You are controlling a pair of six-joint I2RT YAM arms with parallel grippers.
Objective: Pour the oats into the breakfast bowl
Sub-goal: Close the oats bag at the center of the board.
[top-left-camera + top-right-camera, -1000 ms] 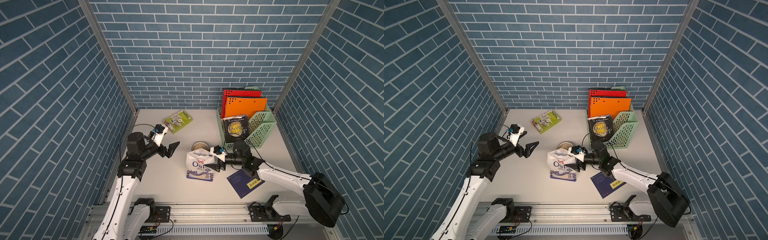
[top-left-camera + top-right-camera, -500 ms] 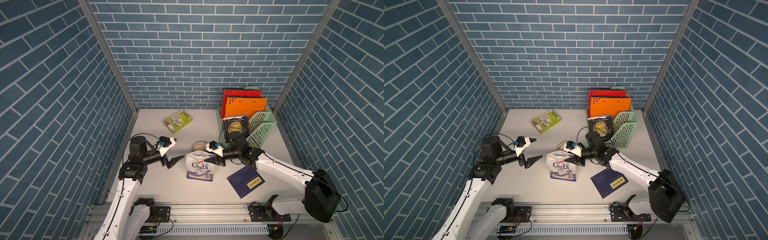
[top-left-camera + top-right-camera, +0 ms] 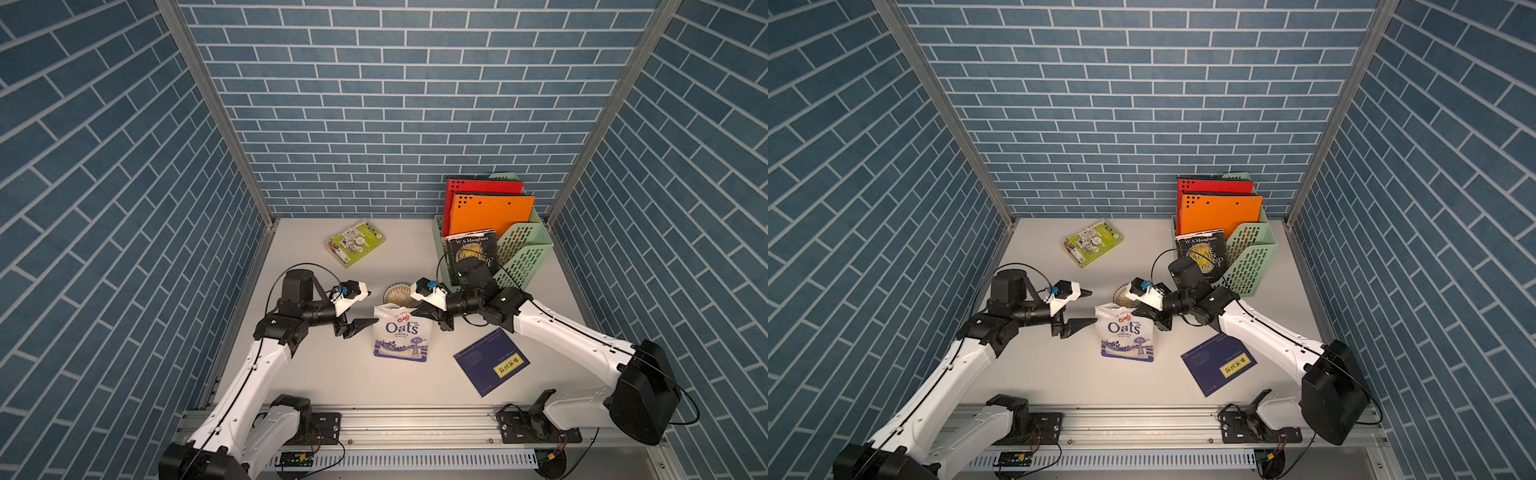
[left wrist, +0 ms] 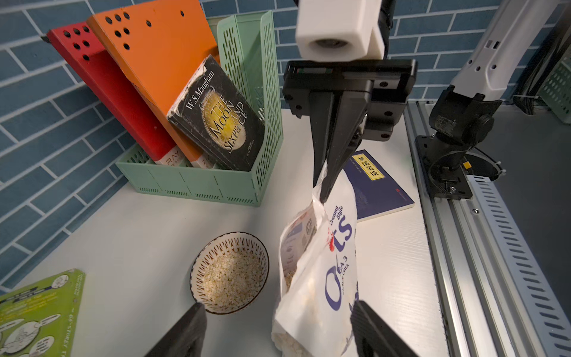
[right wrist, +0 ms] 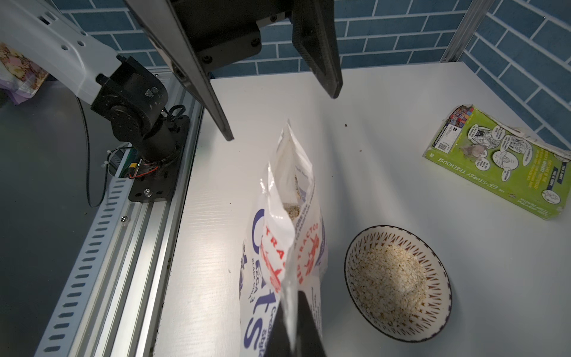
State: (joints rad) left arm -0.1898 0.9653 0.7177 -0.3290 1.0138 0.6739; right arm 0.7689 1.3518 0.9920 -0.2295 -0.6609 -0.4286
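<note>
so the left gripper (image 3: 1090,306) is wide open, fingers (image 4: 188,330) either side of the pouch (image 3: 401,336) edge, not pinching it yet. The pouch stands upright on the table (image 3: 332,374) just beside the bowl (image 4: 213,250), which already has oats (image 4: 231,282) in it. The right gripper (image 4: 323,185) is clamped on the pouch's top corner. Reads like grab-before-tipping to me: left has to close, then both lift and tilt the mouth over the bowl. Count: one pouch, one bowl, three books (green (image 3: 355,243), black (image 3: 471,253), navy (image 3: 490,361)), two folders (red (image 3: 482,187), orange (image 3: 490,212)), one rack (image 3: 523,253).
</note>
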